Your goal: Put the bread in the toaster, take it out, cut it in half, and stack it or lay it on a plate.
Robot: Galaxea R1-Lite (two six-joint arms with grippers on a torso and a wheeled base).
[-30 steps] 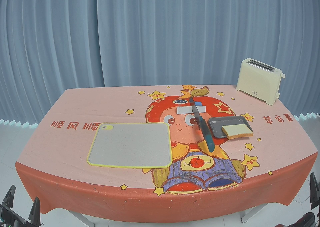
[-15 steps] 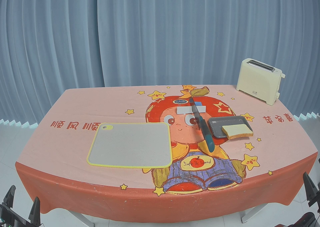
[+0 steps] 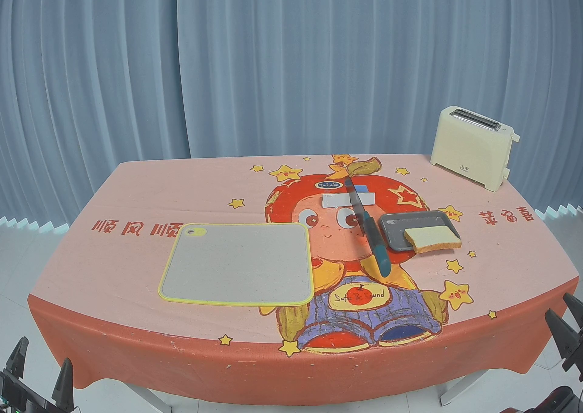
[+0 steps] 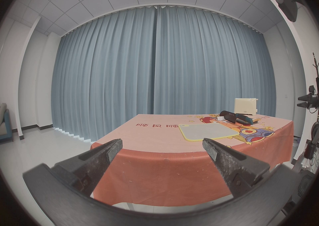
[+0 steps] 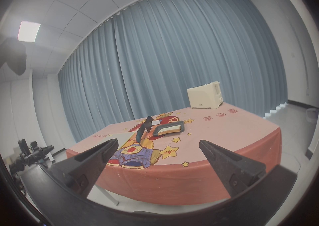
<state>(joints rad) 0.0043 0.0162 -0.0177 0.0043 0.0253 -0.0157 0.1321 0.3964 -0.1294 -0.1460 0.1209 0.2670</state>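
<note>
The bread (image 3: pixel 432 238) is one square slice, pale cream on top with a tan crust. It lies flat on the dark grey plate (image 3: pixel 393 227), overhanging its near rim, well ahead of the right gripper (image 5: pixel 158 143) and to its left. That gripper hangs off the table (image 3: pixel 152 201) edge, jaws spread and empty. The left gripper (image 4: pixel 162 141), likewise spread and empty, is farther off. The cream toaster (image 3: pixel 472 147) stands beyond the bread

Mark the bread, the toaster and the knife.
bread (image 3: pixel 432 238), head view, top face of the slice
toaster (image 3: pixel 470 153), head view, its front wall
knife (image 3: pixel 376 245), head view, the blue handle
</note>
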